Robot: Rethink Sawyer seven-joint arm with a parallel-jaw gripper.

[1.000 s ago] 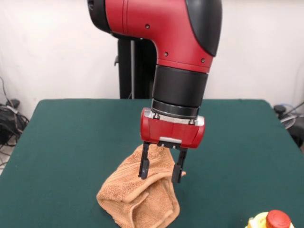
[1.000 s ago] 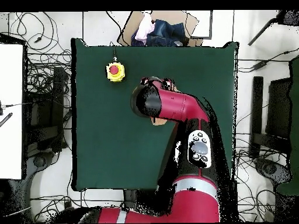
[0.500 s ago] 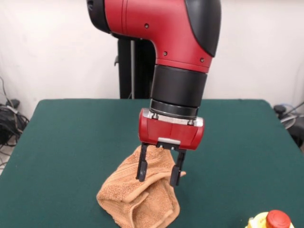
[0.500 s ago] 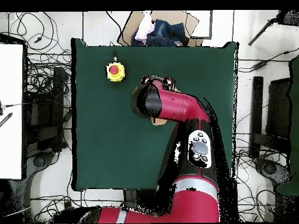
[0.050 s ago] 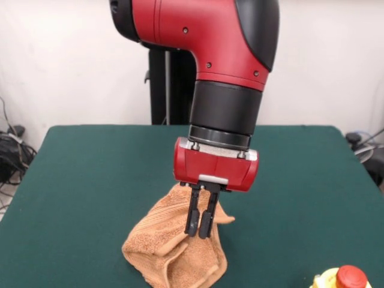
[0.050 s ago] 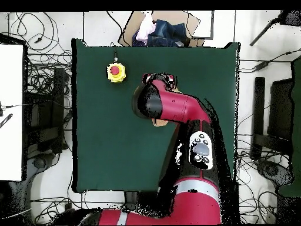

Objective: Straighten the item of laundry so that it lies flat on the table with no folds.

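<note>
The gripper (image 5: 201, 227) pinches its fingers nearly together, in the air above the crumpled towel (image 5: 174, 252), which is bunched directly beneath it on the green table (image 5: 90, 174).

The red and black arm (image 5: 204, 42) comes down from above with its wrist pointing down at a slant — a red elbow housing, then a black cylindrical section, then a red block carrying the gripper (image 5: 200, 227). The two slim black fingers (image 5: 192, 219) hang at a slant, drawn close together with only a thin gap between them. Overhead, the arm (image 6: 176, 112) reaches from the near edge toward mid-table, bending left.
</note>
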